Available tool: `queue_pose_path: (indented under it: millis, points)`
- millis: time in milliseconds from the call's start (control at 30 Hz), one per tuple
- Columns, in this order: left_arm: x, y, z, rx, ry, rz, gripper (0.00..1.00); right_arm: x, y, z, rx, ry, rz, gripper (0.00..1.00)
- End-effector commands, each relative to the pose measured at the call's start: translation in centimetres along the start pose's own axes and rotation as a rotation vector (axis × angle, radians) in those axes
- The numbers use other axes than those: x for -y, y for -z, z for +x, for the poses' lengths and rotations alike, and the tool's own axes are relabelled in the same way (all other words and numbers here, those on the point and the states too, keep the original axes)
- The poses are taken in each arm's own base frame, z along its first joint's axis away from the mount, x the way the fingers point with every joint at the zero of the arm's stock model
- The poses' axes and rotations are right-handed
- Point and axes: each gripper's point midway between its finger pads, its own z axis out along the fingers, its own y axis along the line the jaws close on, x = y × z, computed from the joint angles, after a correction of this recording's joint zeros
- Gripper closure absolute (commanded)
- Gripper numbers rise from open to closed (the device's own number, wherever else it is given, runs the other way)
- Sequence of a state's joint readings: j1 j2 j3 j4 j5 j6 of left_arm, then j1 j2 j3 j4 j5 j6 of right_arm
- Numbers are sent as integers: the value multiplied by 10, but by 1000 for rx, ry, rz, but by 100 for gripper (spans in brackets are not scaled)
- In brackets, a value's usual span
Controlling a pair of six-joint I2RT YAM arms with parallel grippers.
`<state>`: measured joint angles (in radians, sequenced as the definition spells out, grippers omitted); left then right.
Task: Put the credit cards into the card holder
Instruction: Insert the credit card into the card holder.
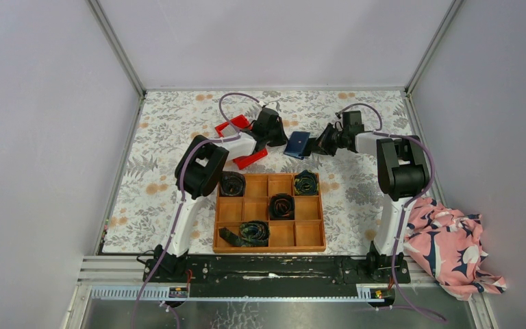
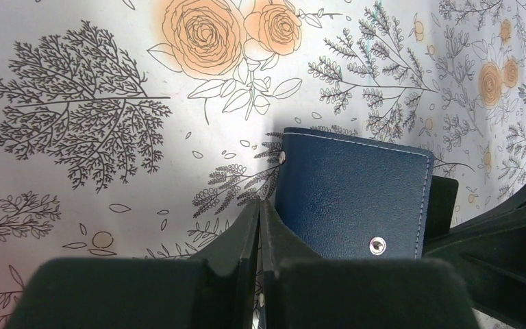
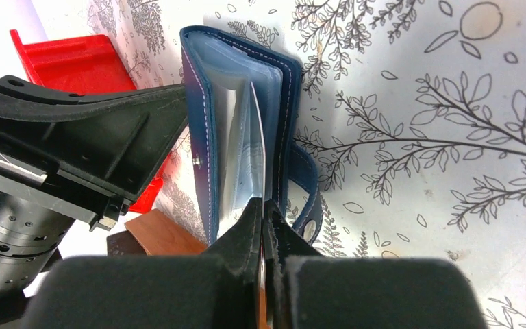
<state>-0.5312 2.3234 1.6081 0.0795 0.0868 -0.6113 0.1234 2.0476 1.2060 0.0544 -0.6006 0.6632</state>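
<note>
The navy card holder hangs open between my two grippers, above the flowered tablecloth. In the right wrist view it faces me edge-on like an open book, showing its clear inner pockets. My right gripper is shut on a thin credit card, which stands edge-on with its far end among the pockets. A sliver of orange shows between the jaws. My left gripper is shut at the holder's left edge, and the blue outer cover lies against its right finger.
A red bin sits just left of the left gripper. A wooden grid tray holding dark rolled bundles lies nearer the arm bases. A pink patterned cloth lies off the table's right side.
</note>
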Motion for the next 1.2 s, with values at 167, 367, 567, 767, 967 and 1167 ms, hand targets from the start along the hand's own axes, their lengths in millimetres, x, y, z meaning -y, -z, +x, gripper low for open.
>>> queue_pose_path:
  millis: [167,367,567,767,967,1167]
  points:
    - [-23,0,49,-116,-14,-57,92,8,11,-8,123,-54,58,100]
    - [-22,2,53,-123,-11,-51,93,12,10,-8,146,-79,67,100]
    - [-23,4,54,-125,-17,-53,93,10,7,-9,155,-114,45,100]
    - [-19,6,60,-137,-23,-43,93,11,11,-15,197,-131,59,100]
    - [-15,9,67,-142,-30,-39,94,14,18,-19,240,-124,91,100]
    - [-11,11,74,-149,-35,-31,94,12,20,-24,262,-125,97,100]
